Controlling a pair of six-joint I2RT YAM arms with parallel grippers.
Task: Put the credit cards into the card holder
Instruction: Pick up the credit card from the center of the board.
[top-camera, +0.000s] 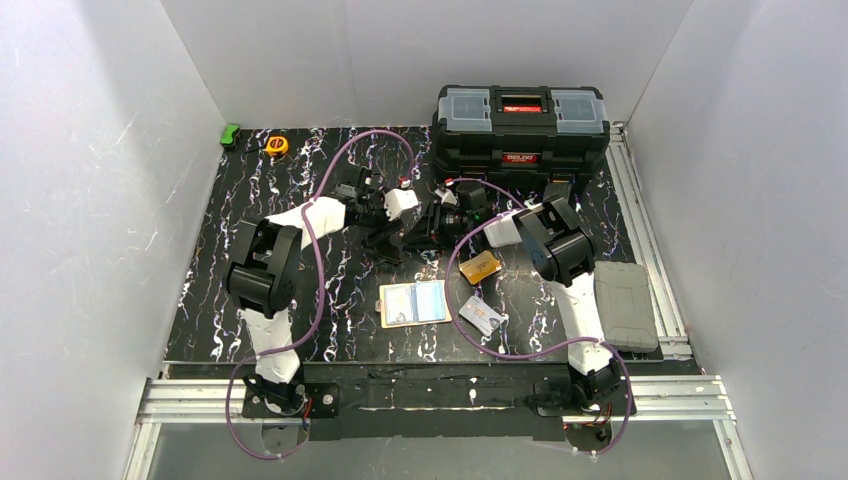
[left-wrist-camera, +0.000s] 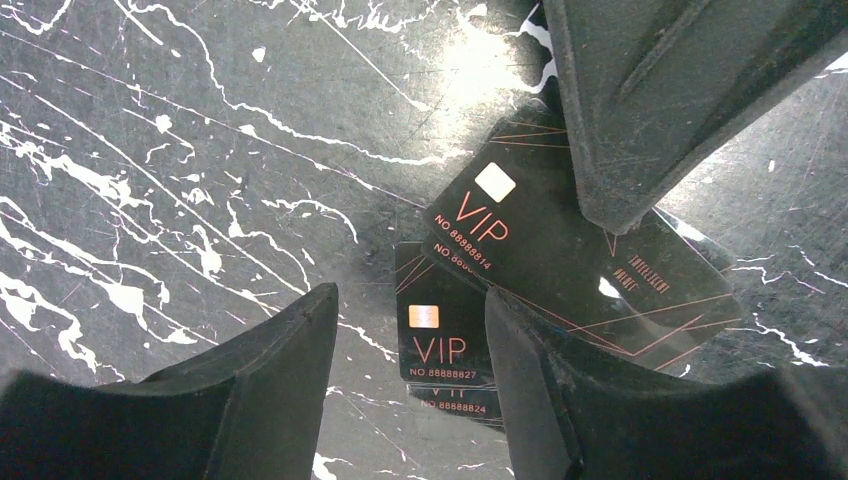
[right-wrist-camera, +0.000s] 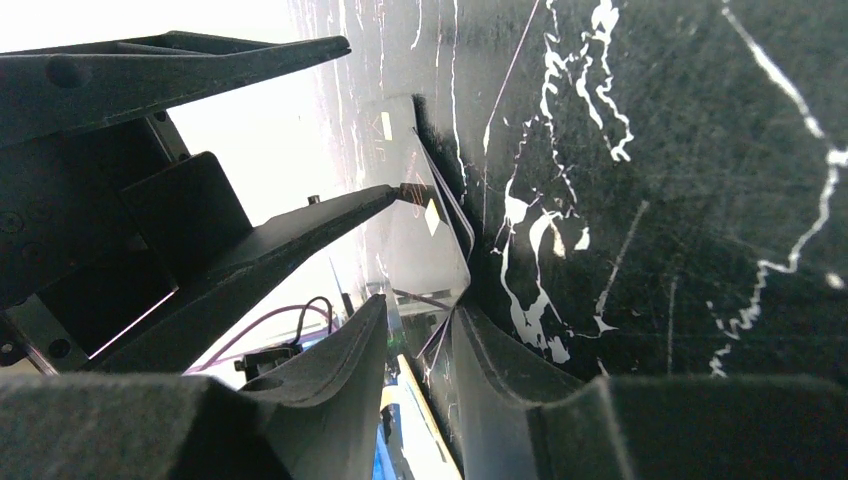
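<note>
Mid-desk, both of my arms meet over a small pile of black VIP cards lying on the marbled desk. The left gripper stands open, one finger on each side of the lower cards in the pile. The top black card sits skewed across the others. In the left wrist view a finger of the right gripper lies over its upper long edge. In the right wrist view that card runs edge-on between the right fingers, which stand close on either side. I cannot tell whether they actually pinch it.

Nearer the arm bases, the cream card holder lies unfolded and flat, with the light blue card on its right half. The orange-yellow card and the silver-white card rest on the desk just to its right, apart from each other. A black toolbox stands at the far edge.
</note>
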